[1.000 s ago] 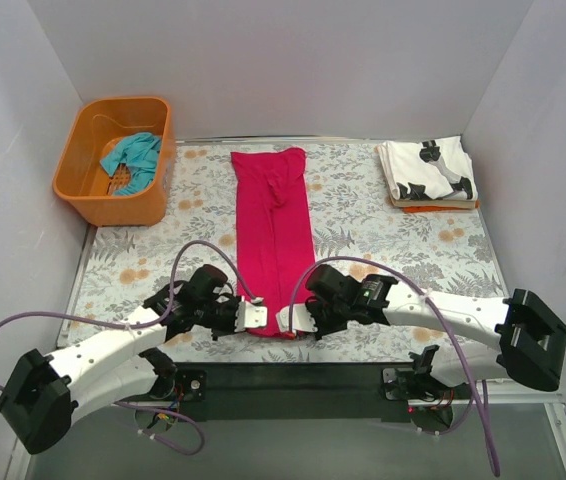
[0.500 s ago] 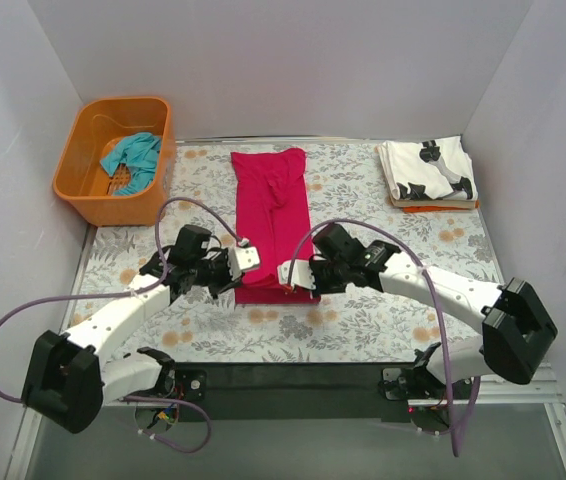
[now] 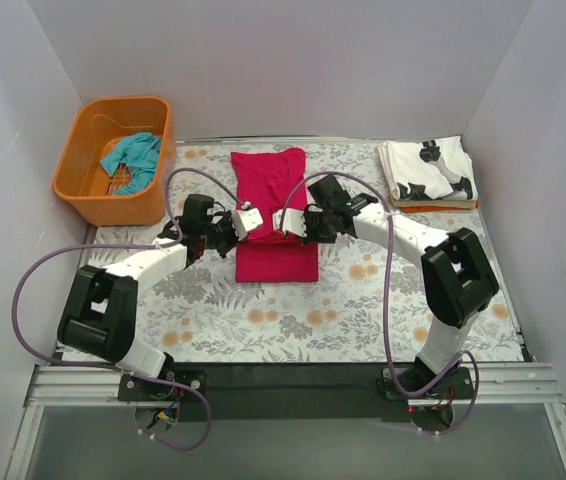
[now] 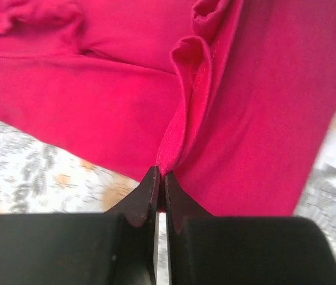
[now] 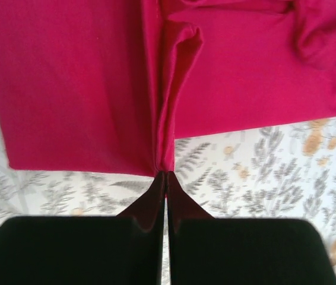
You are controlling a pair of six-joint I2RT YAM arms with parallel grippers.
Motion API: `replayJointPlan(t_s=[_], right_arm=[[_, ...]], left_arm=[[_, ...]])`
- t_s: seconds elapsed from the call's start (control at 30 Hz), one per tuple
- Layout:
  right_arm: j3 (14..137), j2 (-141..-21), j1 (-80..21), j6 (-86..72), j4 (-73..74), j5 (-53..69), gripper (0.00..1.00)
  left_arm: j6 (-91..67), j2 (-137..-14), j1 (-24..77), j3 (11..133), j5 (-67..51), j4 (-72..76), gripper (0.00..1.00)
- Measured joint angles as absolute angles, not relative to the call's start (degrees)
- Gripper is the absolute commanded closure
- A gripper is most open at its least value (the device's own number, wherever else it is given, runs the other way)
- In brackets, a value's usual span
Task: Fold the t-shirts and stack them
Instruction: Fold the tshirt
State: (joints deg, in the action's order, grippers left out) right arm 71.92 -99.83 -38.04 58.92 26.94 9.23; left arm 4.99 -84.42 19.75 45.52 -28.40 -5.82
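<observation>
The magenta-red t-shirt (image 3: 275, 215) lies in the middle of the table as a long strip, its near end lifted and doubled back over the rest. My left gripper (image 3: 250, 222) is shut on the left corner of that lifted hem (image 4: 168, 155). On the other side, my right gripper (image 3: 287, 224) pinches the right corner (image 5: 165, 159). Both hold the hem above the middle of the strip. A folded white t-shirt with black marks (image 3: 428, 171) lies at the back right. The teal t-shirt (image 3: 131, 157) is crumpled inside the orange basket (image 3: 82, 195).
The orange basket stands at the back left corner beside the wall. The white shirt rests on an orange sheet (image 3: 433, 207) near the right wall. The flowered tablecloth (image 3: 313, 310) covers the table in front of the arms.
Both grippers have carried the near hem of the magenta-red shirt away from the table's front edge toward the back, folding the strip over itself. The arms now stretch far forward.
</observation>
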Motion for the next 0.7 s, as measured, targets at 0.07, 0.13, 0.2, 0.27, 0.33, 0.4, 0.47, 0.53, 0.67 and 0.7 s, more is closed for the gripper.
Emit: replayJointPlan(t_s=[0.07, 0.13, 0.2, 0.27, 0.33, 0.4, 0.47, 0.53, 0.67, 0.7], right_arm=[[75.31, -102.28, -37.04, 59.77, 26.94, 9.37, 0.99], [78.94, -104.77, -36.07, 60.47, 26.68, 9.65, 0.99], [82.63, -107.37, -35.22, 60.93, 26.55, 9.89, 0.99], [85.95, -110.21, -34.48, 61.32, 26.06, 10.2, 0.99], [88.73, -113.14, -33.82, 61.67, 25.65, 10.35, 0.99], [90.91, -115.79, -33.32, 61.8, 25.41, 10.52, 0.99], [91.77, -117.51, -33.01, 61.91, 25.32, 10.63, 0.99], [92.09, -118.63, -32.86, 61.89, 25.45, 10.59, 0.86], [92.82, -119.74, -32.38, 61.6, 25.5, 10.2, 0.71], [92.88, -119.74, -32.29, 61.52, 25.52, 10.22, 0.66]], left_arm=[[5.32, -86.85, 18.65, 47.16, -28.34, -3.95, 1.0], [5.61, -89.56, 17.28, 49.41, -28.29, -1.93, 1.0], [5.72, -92.25, 16.05, 51.72, -28.34, -0.34, 1.0], [5.69, -95.13, 15.14, 54.17, -28.29, 1.3, 1.0], [5.76, -97.41, 14.44, 55.81, -28.32, 2.26, 1.0], [5.91, -99.55, 13.89, 57.04, -28.27, 3.09, 1.0], [5.98, -101.08, 13.63, 57.65, -28.29, 3.4, 0.98], [6.0, -102.69, 13.61, 58.35, -28.25, 3.57, 0.86], [5.56, -105.19, 13.65, 59.81, -27.68, 3.73, 0.71], [5.17, -105.32, 13.63, 60.05, -27.62, 3.7, 0.67]])
